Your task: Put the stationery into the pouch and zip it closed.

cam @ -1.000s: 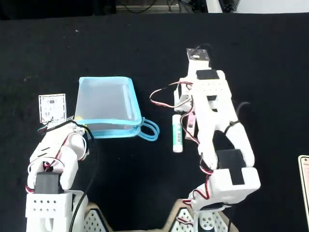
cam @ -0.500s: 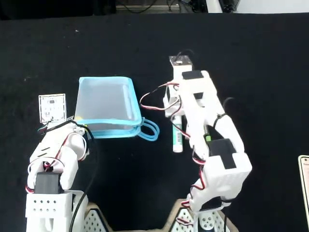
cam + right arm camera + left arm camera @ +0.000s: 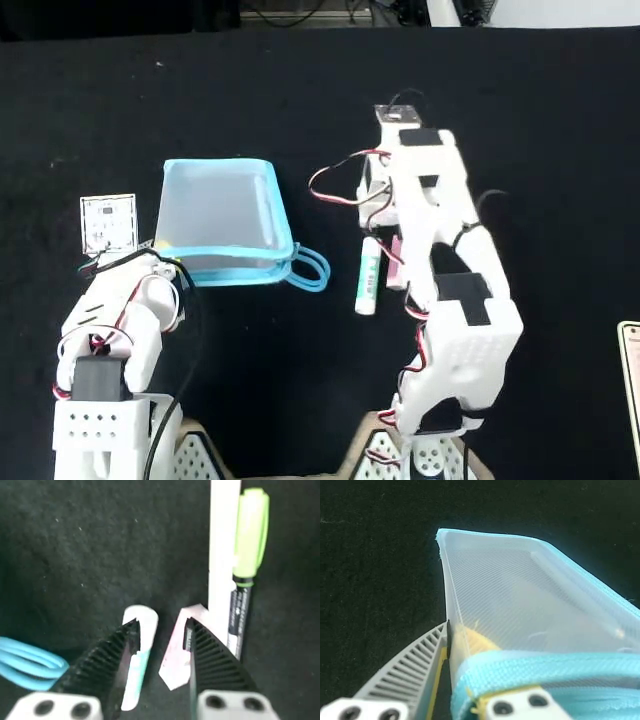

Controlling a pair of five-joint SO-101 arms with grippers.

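A translucent pouch (image 3: 222, 218) with blue trim lies flat, its blue loop (image 3: 312, 268) toward the right arm. My left gripper (image 3: 168, 268) is shut on the pouch's zip edge (image 3: 535, 667), one ribbed finger (image 3: 410, 680) lying outside the mesh. A white glue stick (image 3: 367, 283) and a pink item (image 3: 395, 262) lie beside the right arm (image 3: 430, 220). My right gripper (image 3: 161, 626) hangs open low over them: the glue stick (image 3: 137, 650) is by one finger, the pink item (image 3: 177, 655) by the other. A white pen (image 3: 220, 555) and a green-capped marker (image 3: 250, 535) lie just beyond.
A small white circuit board sits on the left arm's gripper. A card (image 3: 630, 360) shows at the right edge. Cables run along the table's far edge.
The right arm swung toward the pouch and back again. The glue stick now lies slightly tilted. The left arm and pouch have not moved.
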